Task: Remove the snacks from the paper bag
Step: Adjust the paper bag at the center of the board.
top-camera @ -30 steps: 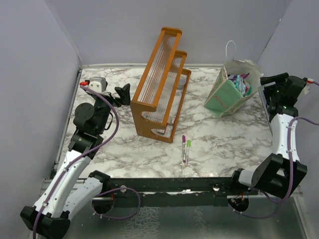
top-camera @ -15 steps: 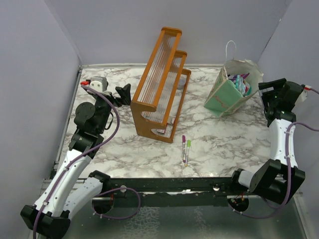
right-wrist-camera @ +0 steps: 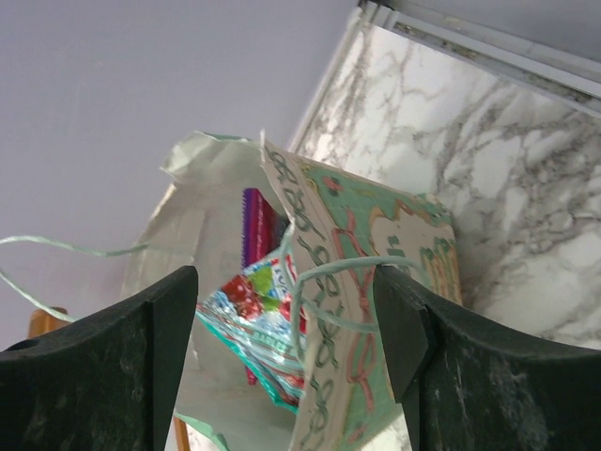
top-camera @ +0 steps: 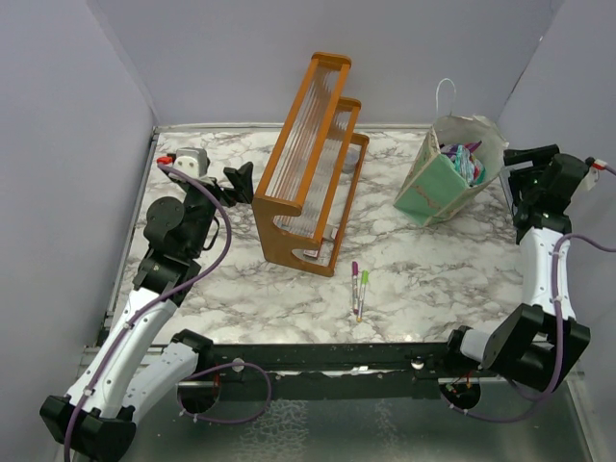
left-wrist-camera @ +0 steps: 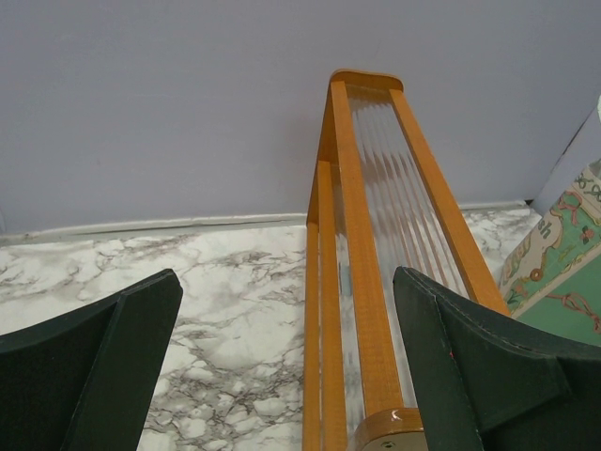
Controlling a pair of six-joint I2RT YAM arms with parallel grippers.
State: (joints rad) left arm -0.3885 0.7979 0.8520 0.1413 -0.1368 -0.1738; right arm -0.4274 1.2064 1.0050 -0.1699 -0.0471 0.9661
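Your right gripper (right-wrist-camera: 282, 277), jaws apart and empty, dipped back, then returned to the mouth of the mint-green paper gift bag (top-camera: 431, 190) at the far right of the marble-patterned table (top-camera: 433, 279). The shiny foil snack packets (right-wrist-camera: 246, 312) stayed inside it, so nothing was out yet.

paper bag (top-camera: 445, 171): mint-green, standing tilted, mouth open, far right of table | snacks (right-wrist-camera: 258, 305): colourful foil packets inside bag

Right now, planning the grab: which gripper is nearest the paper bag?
The right gripper, open beside the paper bag; the left gripper sits far off by the orange rack.
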